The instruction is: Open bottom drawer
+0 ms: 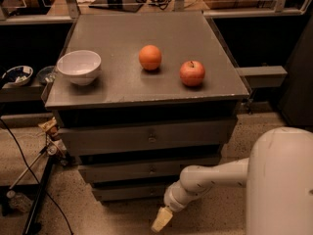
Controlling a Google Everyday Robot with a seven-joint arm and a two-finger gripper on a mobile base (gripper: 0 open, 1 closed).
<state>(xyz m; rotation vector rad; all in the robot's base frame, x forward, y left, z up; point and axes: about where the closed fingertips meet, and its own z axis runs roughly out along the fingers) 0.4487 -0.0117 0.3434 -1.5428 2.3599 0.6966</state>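
The grey cabinet [146,28] fills the middle of the view, its flat top bearing a white bowl [78,66] near the left edge, an orange [150,57] at the centre and an apple [192,73] toward the right edge. None of these bears on the job.

The robot's white arm [215,177] reaches in from the lower right corner and crosses low in front of the cabinet's right half.

Three drawer fronts stack down the cabinet's front face, each narrower than the one above: the top drawer [146,137], the middle drawer [146,169], and the bottom drawer [127,192]. The bottom drawer is a thin strip at the very foot of the cabinet, just above the floor. Its long axis runs level from left to right along the front edge, and it looks fully closed.

The gripper [161,220] hangs at the end of the arm, below the strip and out in front of it, close to its mid-length, and it tips down and left toward the floor. Whether it is released or clenched cannot be told. It holds nothing.

So the drawer lies above and behind the gripper. I judge that the gripper must rise and turn inward to meet the strip's centre, where a knob should sit. That knob cannot be made out here.
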